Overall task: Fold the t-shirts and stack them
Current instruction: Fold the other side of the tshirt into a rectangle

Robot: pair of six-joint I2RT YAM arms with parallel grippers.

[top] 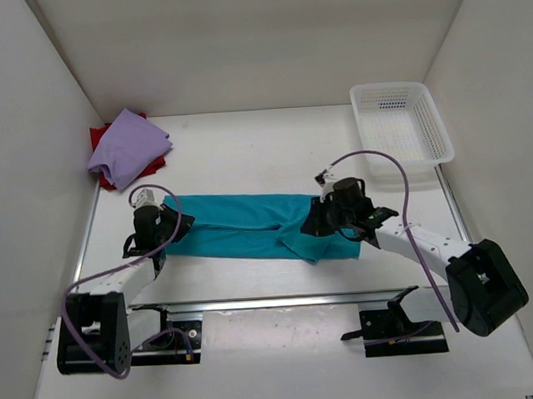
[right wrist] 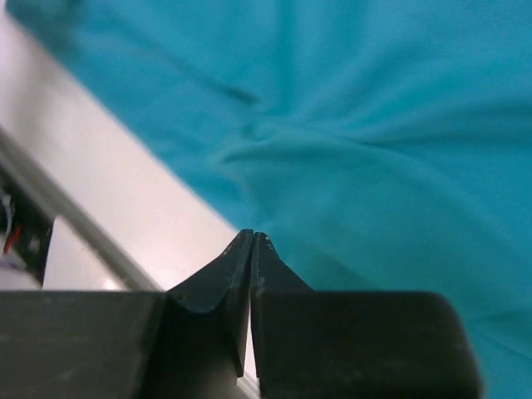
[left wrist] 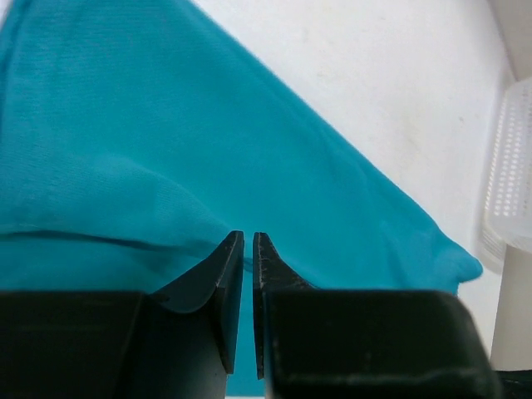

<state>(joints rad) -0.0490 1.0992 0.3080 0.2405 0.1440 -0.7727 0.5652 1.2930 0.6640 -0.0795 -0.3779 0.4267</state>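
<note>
readable text: none | labels, brands: none legible | numbers, signs: none legible | views: all three

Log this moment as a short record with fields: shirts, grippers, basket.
teal t-shirt: lying left to right between the grippers, a long folded strip
lavender t-shirt: folded, lying on the red t-shirt, far left corner
left gripper: shut and empty, above the teal t-shirt's left end
right gripper: shut at its right end; hold on cloth unclear
basket: far right corner, apart from the shirts
</note>
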